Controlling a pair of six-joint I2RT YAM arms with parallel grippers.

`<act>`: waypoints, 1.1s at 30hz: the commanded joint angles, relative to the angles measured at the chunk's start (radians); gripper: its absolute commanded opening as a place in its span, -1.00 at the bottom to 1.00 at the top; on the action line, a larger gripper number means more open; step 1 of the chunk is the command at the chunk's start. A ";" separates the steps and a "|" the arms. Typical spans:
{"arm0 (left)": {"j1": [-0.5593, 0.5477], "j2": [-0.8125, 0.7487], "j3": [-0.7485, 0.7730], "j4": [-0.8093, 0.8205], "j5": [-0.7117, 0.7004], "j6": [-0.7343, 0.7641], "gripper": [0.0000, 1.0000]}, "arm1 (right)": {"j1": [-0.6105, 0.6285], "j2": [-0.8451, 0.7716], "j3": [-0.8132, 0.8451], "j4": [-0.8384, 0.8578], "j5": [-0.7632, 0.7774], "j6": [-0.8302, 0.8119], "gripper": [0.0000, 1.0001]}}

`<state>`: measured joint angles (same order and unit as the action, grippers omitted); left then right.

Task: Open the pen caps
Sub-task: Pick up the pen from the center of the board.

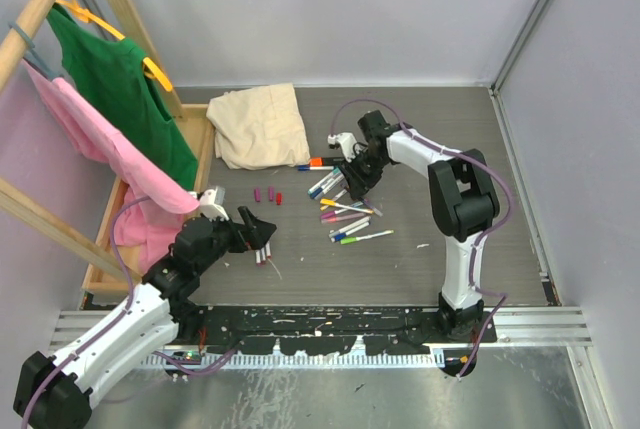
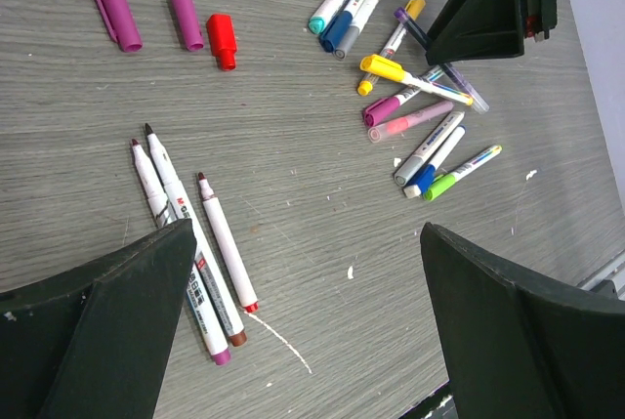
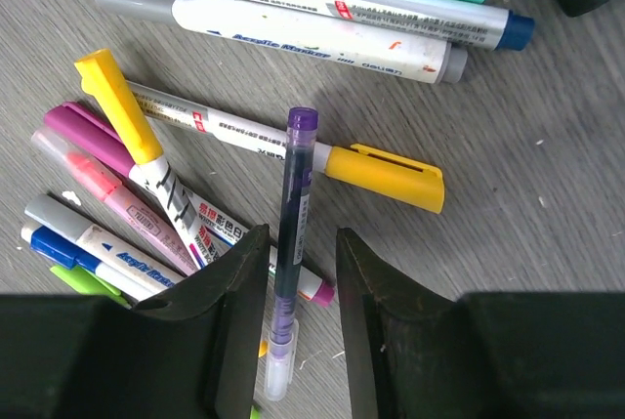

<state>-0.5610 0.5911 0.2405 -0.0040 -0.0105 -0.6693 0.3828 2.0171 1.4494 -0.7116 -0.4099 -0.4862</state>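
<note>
**Left pincer** (image 2: 308, 233): released, jaws spread wide, nothing between the fingers.
- Three uncapped pens (image 2: 200, 243) lie side by side on the grey table (image 2: 322, 126). They run partly under the pincer's left finger (image 2: 117, 331), with the felt tips pointing away from the pincer.
- Farther out ahead of that finger are three loose caps (image 2: 186, 14) in a short row. Two are purple and the nearest to the pincer's midline is a red cap (image 2: 223, 40). All three lie apart from the bare pens.

**Right pincer** (image 3: 303, 235): jaws set narrow, astride a purple pen (image 3: 293, 204) that lies on top of the pile.
- A gap shows between this pen and the right finger (image 3: 381, 331), so it is straddled, not pinched.
- The pen's purple end points away from the pincer, and its clear end sits back between the fingers.
- Just past the fingertips a yellow cap (image 3: 386, 173), seated on its pen, lies beside the purple pen.
- Off the left finger's side, capped pens fan out in yellow, magenta, pink, grey, blue and green.
- Farther ahead, three acrylic markers (image 3: 312, 33) lie parallel with their caps on.

A beige cloth (image 1: 260, 124) lies well beyond both pincers.
</note>
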 commanded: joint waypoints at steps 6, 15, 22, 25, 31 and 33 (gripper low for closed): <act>0.000 -0.005 0.009 0.056 0.007 -0.003 1.00 | 0.014 0.018 0.057 -0.029 0.018 0.006 -0.42; 0.000 -0.012 0.008 0.053 0.012 -0.006 1.00 | 0.012 0.007 0.063 -0.031 0.002 0.016 -0.63; 0.000 -0.029 0.008 0.047 0.014 -0.010 1.00 | 0.000 -0.030 0.066 -0.032 -0.020 0.024 -0.86; 0.000 -0.031 0.008 0.053 0.019 -0.016 1.00 | -0.013 -0.059 0.065 -0.032 -0.038 0.028 -0.92; -0.001 -0.017 0.007 0.107 0.067 -0.035 1.00 | -0.042 -0.145 0.061 -0.034 -0.161 0.045 -0.99; 0.000 -0.003 0.001 0.155 0.096 -0.052 1.00 | -0.050 -0.176 0.059 -0.032 -0.224 0.055 -0.99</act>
<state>-0.5610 0.5735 0.2405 0.0174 0.0238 -0.6930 0.3511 1.9747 1.4738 -0.7433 -0.4873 -0.4580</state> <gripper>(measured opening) 0.999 0.201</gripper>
